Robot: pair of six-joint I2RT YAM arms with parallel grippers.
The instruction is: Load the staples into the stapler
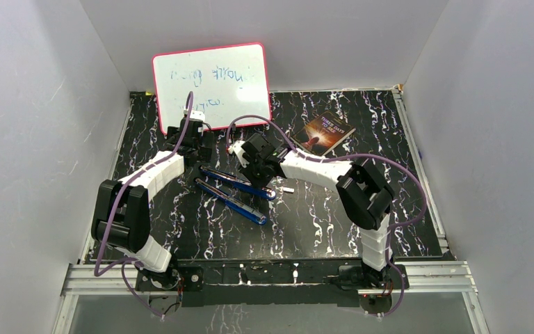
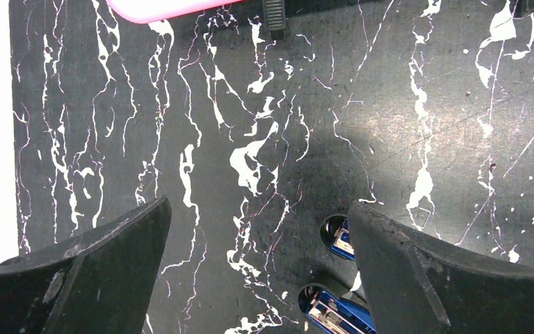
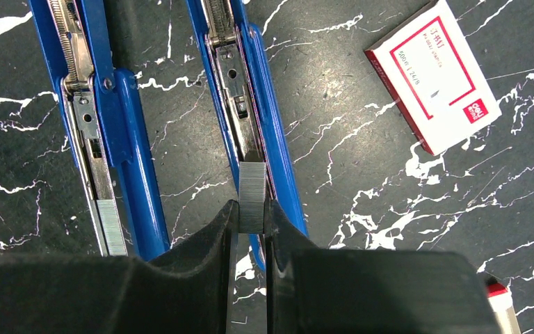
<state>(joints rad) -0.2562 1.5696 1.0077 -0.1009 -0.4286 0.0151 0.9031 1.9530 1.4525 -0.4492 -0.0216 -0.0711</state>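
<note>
Black marble-patterned table (image 1: 320,223) with white veins fills the floor of a white-walled booth. Nearest, in the right wrist view, the right claw (image 3: 251,216) is pressed onto a short silvery-grey strip of staples (image 3: 252,184), which it pinches by the long sides so that most of the strip juts out beyond the fingertips. Directly under the strip lies a long blue stapler (image 3: 250,104) with its bare metal channel facing up. The strip's long axis runs along that channel, and its far end points up the rail, so I judge the coming move to be a short lowering and a slide forward. Just beside this, to the left in that view, is a second blue piece with a spring (image 3: 128,139); I cannot tell whether it belongs to the same stapler. A small white box with a red label (image 3: 434,73) lies apart on the other side. Further off, the left claw (image 2: 257,209) hangs spread wide and empty by the blue ends, the less useful arm here. Beyond stand a pink-rimmed whiteboard (image 1: 212,87) and a dark book (image 1: 327,132).
</note>
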